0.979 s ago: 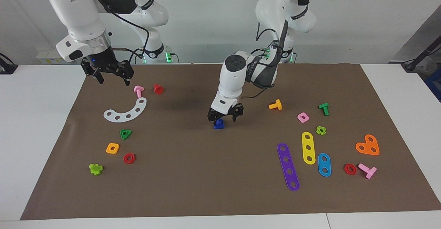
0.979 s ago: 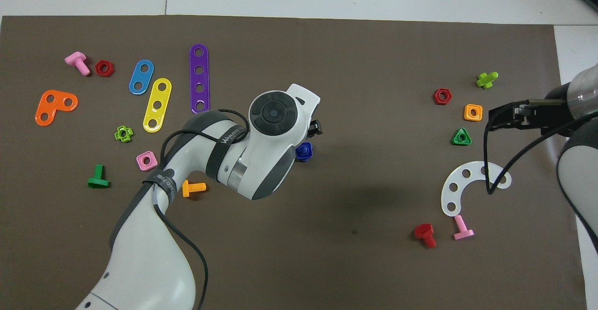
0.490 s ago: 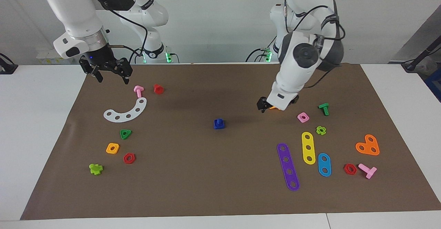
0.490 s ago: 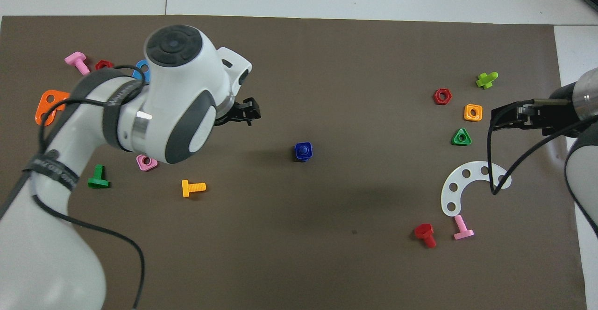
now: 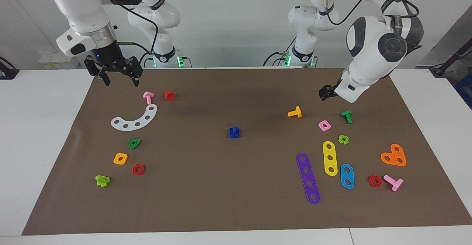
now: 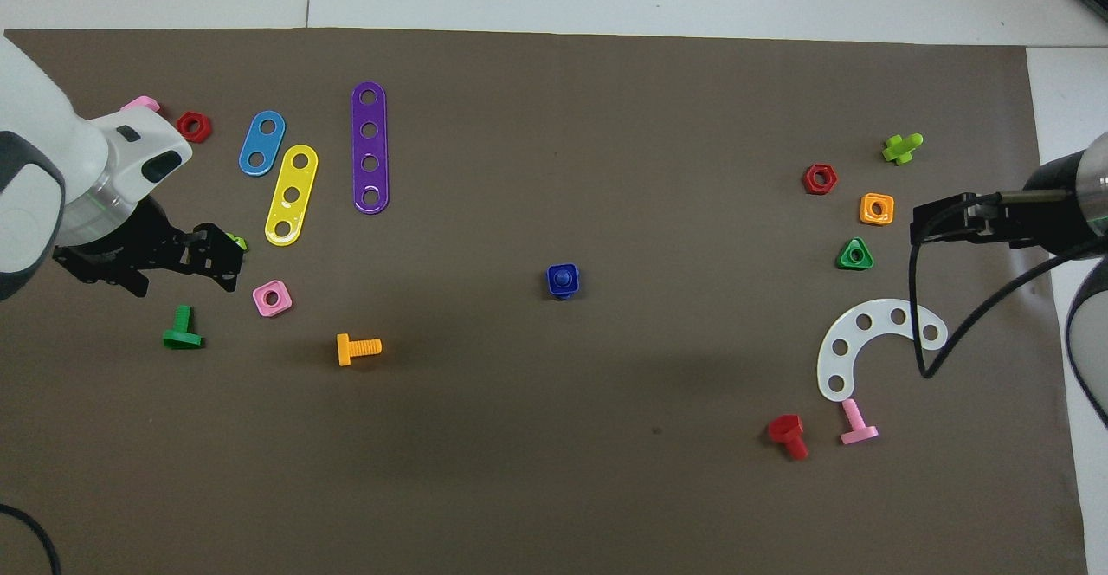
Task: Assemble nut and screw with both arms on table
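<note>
The dark-blue nut [image 5: 234, 134] sits on the shaft of the dark-blue screw [image 5: 233, 129] as one piece in the middle of the brown mat [image 5: 236, 186]. In the overhead view the screw [image 6: 563, 278] stands in the nut [image 6: 553, 286]. No gripper touches them. My left gripper [image 5: 324, 92] is open and empty, raised over the mat toward the left arm's end, near the pink square nut [image 6: 272, 298] in the overhead view [image 6: 230, 261]. My right gripper [image 5: 121, 82] is open and empty, and waits over the mat's edge at the right arm's end [image 6: 919, 224].
At the left arm's end lie an orange bolt [image 5: 295, 112], a green bolt [image 5: 346, 116], and purple [image 5: 308, 178], yellow [image 5: 330, 158] and blue [image 5: 347, 176] strips. At the right arm's end lie a white curved strip [image 5: 135, 118], a green triangular nut [image 5: 134, 143], an orange nut [image 5: 120, 158] and a red bolt [image 5: 169, 95].
My left gripper has let go of the blue piece, risen and swung away toward the left arm's end. The blue nut and screw stay in the middle. The right gripper has barely moved.
</note>
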Robot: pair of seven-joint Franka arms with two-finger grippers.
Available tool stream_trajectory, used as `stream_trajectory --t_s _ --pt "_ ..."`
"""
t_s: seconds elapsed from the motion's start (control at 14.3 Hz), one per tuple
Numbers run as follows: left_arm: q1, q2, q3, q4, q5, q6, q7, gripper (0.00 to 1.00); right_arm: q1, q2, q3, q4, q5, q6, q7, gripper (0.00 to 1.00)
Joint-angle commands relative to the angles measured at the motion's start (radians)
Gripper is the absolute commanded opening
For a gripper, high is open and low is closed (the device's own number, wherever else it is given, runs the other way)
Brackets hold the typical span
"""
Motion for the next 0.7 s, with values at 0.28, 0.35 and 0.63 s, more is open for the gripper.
stream_trajectory --t_s 0.28,0.35,0.63 --pt "0.053 -0.148 -0.008 0.001 0.018 0.096 0.105 1.00 -0.016 -0.008 -0.001 0.002 0.022 -0.027 -0.037 1.00" --pt "0.053 -0.148 -0.008 0.013 0.018 0.105 0.107 1.00 -0.017 -0.008 -0.002 0.002 0.022 -0.027 -0.037 1.00" --pt "0.049 -0.146 -0.013 0.022 0.018 0.165 0.108 1.00 -0.014 -0.008 -0.002 0.002 0.022 -0.028 -0.037 1.00"
